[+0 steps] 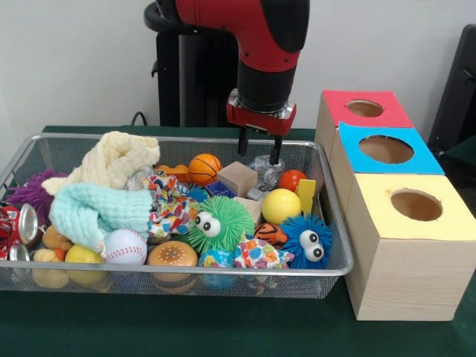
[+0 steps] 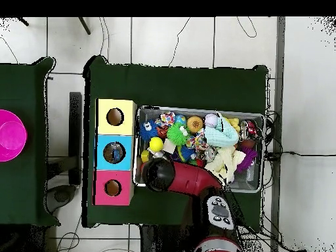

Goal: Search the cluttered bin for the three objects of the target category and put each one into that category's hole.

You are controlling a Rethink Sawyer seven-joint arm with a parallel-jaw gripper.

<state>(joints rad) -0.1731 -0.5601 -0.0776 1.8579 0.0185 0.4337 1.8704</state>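
Gripper point(image 1: 259, 151) fingers hang parted over a clear crumpled plastic bottle in the wire-mesh bin point(image 1: 331, 223).

I see a plain white wall point(image 1: 74, 67) behind the green-clothed table point(image 2: 177, 85); around that table, white floor tiles point(image 2: 302, 98) with cables.

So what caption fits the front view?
Red robot arm's tool hovers open over a wire mesh bin crammed with toys.

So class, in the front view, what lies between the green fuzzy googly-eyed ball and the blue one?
In the front view, a small orange tiger-striped ball sits between the green fuzzy ball and the blue fuzzy ball, with the yellow ball just behind.
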